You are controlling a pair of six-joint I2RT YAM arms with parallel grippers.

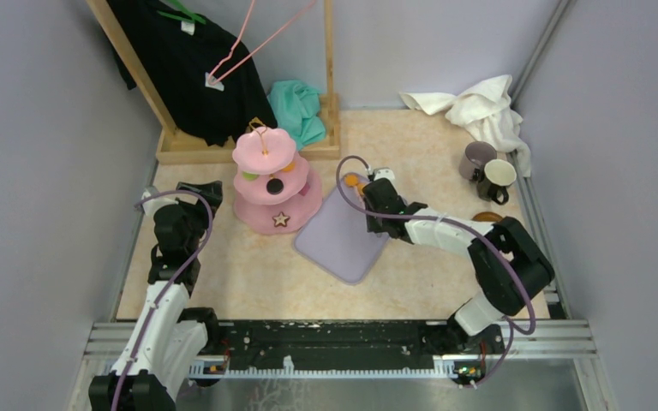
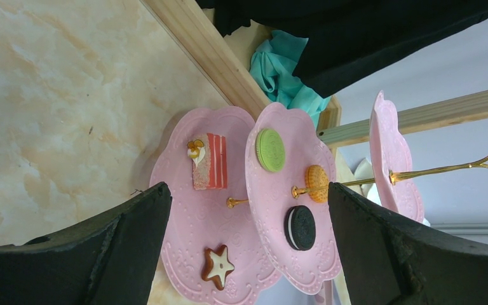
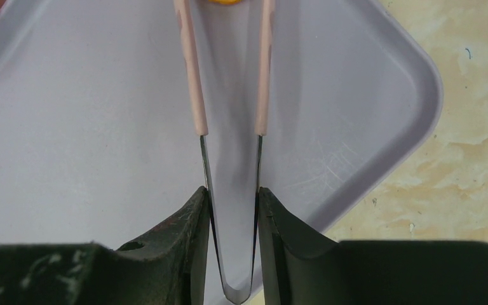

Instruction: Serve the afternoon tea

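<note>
The pink three-tier stand (image 1: 274, 184) stands left of centre. In the left wrist view its tiers (image 2: 197, 216) hold a brown star (image 2: 218, 265), a black round (image 2: 300, 227), a green round (image 2: 271, 150), an orange round (image 2: 316, 183) and a red cake slice (image 2: 210, 161). My left gripper (image 1: 201, 193) is open and empty, just left of the stand, which shows between its fingers (image 2: 248, 197). My right gripper (image 1: 368, 190) is shut on the thin pink tongs (image 3: 196, 95) over the lilac tray (image 3: 70, 127). The tongs' arms stand apart. A mauve mug (image 1: 477, 158) and a cream mug (image 1: 499, 178) stand at the right.
The lilac tray (image 1: 347, 240) lies at centre. A brown saucer (image 1: 486, 217) sits by the right arm. A white cloth (image 1: 480, 107) lies at the back right. A wooden rack (image 1: 248, 150) with black clothing and a teal cloth (image 1: 300, 110) stands behind the stand.
</note>
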